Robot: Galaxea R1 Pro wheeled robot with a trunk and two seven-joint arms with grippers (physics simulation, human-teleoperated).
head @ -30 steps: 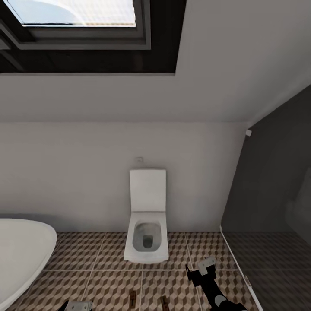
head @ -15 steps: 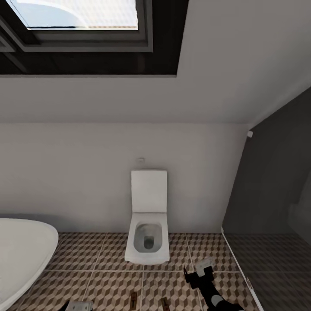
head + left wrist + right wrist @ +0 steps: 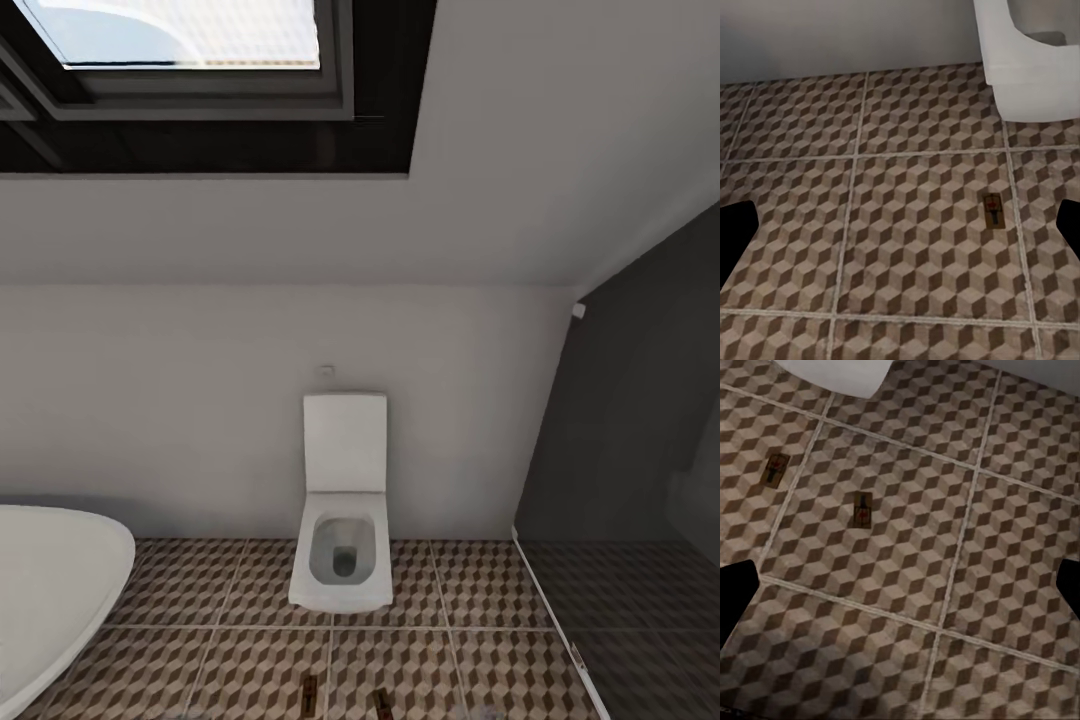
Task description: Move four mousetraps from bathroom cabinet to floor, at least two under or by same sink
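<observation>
Two mousetraps lie flat on the cube-patterned bathroom floor (image 3: pixel 250 660) in front of the toilet, one (image 3: pixel 309 690) beside the other (image 3: pixel 381 702). In the right wrist view the same pair, one mousetrap (image 3: pixel 862 508) and its neighbour (image 3: pixel 777 469), lie beyond my right gripper (image 3: pixel 900 589), which is open with nothing between its dark fingertips (image 3: pixel 733 596). My left gripper (image 3: pixel 904 232) is open too, hovering over the tiles, with a single mousetrap (image 3: pixel 992 211) ahead near the toilet base. The cabinet and the sink are out of view.
A square white toilet (image 3: pixel 342 520) stands against the pale grey wall. The white tub (image 3: pixel 50 590) curves in at the left. A dark glass shower partition (image 3: pixel 620 480) closes off the right side. A dark-framed skylight (image 3: pixel 190 40) sits overhead.
My right arm, seen raised at the lower right before, has dropped below the head view's edge. The left gripper tip at the bottom edge is gone as well. The traps have not moved.
</observation>
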